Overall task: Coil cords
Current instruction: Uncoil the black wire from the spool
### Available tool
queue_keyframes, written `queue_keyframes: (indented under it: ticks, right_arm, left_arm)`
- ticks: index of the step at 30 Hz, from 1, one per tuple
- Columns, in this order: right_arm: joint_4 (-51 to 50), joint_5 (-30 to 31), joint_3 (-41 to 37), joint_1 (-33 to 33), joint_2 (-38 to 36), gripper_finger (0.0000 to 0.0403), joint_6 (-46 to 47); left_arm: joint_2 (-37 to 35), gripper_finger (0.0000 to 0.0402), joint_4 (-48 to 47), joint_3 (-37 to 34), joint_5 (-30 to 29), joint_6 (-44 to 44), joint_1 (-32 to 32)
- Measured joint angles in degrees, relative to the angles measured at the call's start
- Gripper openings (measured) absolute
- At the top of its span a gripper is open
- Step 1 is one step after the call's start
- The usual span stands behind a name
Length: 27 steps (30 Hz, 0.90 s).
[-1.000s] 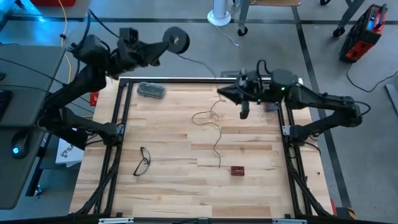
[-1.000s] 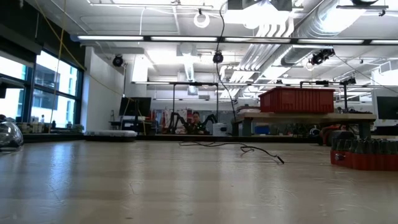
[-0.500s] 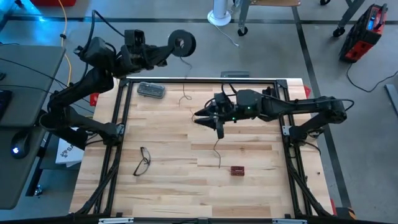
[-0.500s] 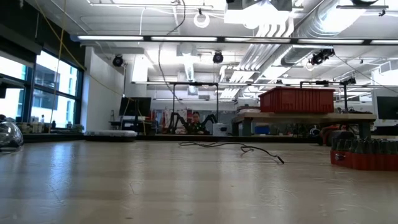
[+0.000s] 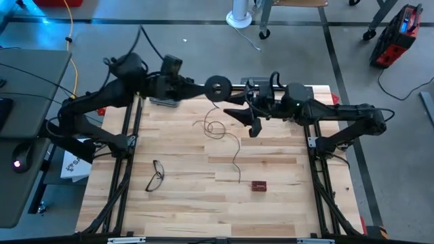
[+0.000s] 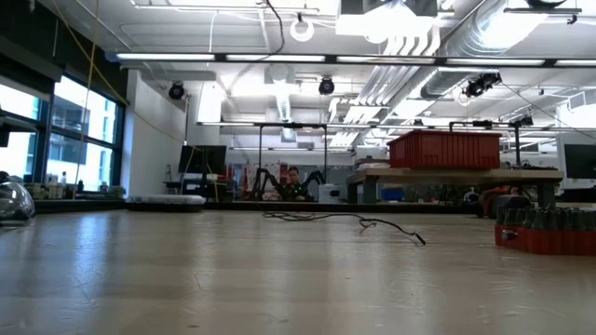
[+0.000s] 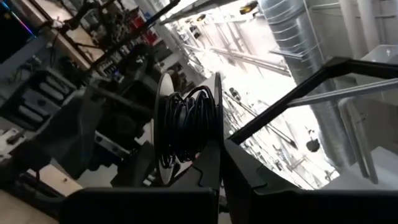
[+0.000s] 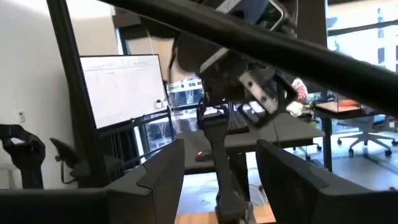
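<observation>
A small black reel point(image 5: 217, 88) with dark wire wound on it point(image 7: 185, 127) hangs over the table's far edge. My left gripper point(image 5: 205, 89) is shut on it. The loose wire point(image 5: 214, 127) lies in loops on the wood and trails toward the near edge point(image 5: 238, 177). It also shows on the table in the low view point(image 6: 346, 220). My right gripper point(image 5: 245, 120) is open just right of the reel, above the loops, with nothing plainly between its fingers point(image 8: 158, 177). My left gripper pinches the rim of one reel flange point(image 7: 217, 127) between its two fingers, which reach in about level from the table's left side. The reel stands on edge, lifted clear of the table, with wire wound on its core.
Black-framed eyeglasses point(image 5: 156, 175) lie at the near left and a small red box point(image 5: 258, 185) at the near right. A grey object point(image 5: 165, 102) sits at the far left under the left arm. A black frame point(image 5: 129, 135) borders the table.
My left gripper has carried the reel from beyond the far edge toward the table's near side and somewhat right, to over the far edge. My right gripper swung toward the table's left, then back toward the right. The wire's slack now lies in looser loops on the wood.
</observation>
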Motion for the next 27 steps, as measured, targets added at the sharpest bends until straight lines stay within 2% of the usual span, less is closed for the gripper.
queue_keyframes:
  ticks: [5, 12, 15, 20, 27]
  right_arm:
    - [-0.2, -2.3, 0.0, 0.6, 0.0, 0.0188, 0.4]
    - [-0.6, -2.4, 0.0, 1.3, 0.0, 0.0181, 0.0]
    - [-0.6, -1.5, 0.0, 1.4, 0.0, 0.0145, 0.0]
    - [-0.8, -1.5, 0.0, 2.0, 0.0, 0.0019, -0.2]
    - [1.7, -1.4, 0.1, 1.8, 3.7, 0.0003, -0.9]
  left_arm:
    - [1.8, 0.0, 0.2, 0.0, 0.1, -0.7, -0.3]
    - [3.6, 0.0, 4.4, 0.0, 0.1, -5.3, -0.3]
    - [3.7, 0.0, 4.2, 0.0, 0.1, -5.5, -0.2]
    - [2.8, 0.0, 4.3, 0.0, -0.3, -5.4, -0.2]
    - [2.9, 0.0, 6.1, 0.0, -2.7, -8.7, -1.3]
